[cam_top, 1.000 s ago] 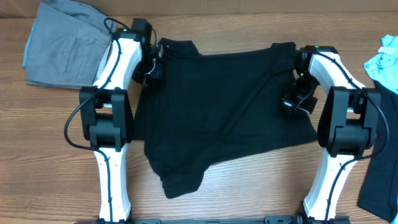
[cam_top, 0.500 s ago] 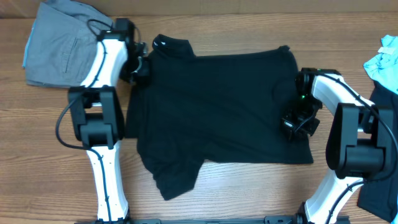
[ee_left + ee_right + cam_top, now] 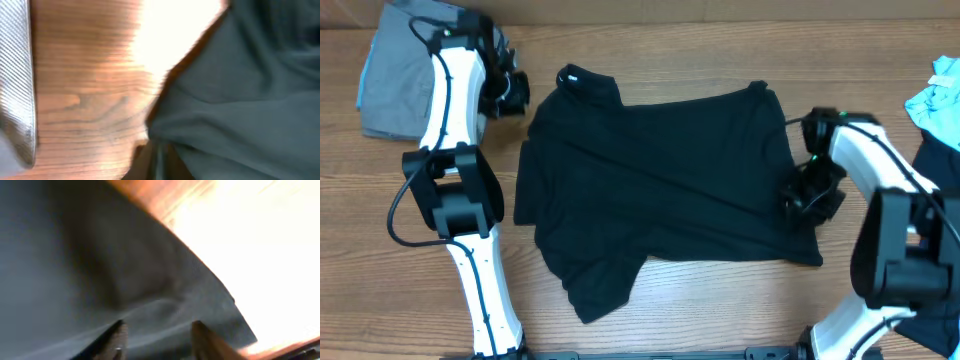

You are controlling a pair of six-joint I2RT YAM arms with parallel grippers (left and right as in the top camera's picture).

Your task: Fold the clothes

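Note:
A black T-shirt [image 3: 670,170] lies spread on the wooden table [image 3: 720,310], collar [image 3: 578,77] at the back left, with a bunched sleeve at the front left. My left gripper [image 3: 510,92] is just off the shirt's left shoulder. In the blurred left wrist view its jaws [image 3: 159,162] stand slightly apart at the edge of the shirt [image 3: 250,100]. Over the shirt's right edge, my right gripper [image 3: 812,195] hangs open. Its fingers stand wide apart above the dark cloth [image 3: 75,255], gripper [image 3: 162,342] holding nothing.
A folded grey garment [image 3: 415,75] lies at the back left, close behind my left arm, and shows as grey cloth [image 3: 17,75] in the left wrist view. A light blue garment [image 3: 940,100] and a dark one [image 3: 935,250] lie at the right edge.
Both grippers were shut on the shirt and have let go. The left arm swung left and back, and the shirt shifted left and settled flatter. The right gripper moved slightly forward.

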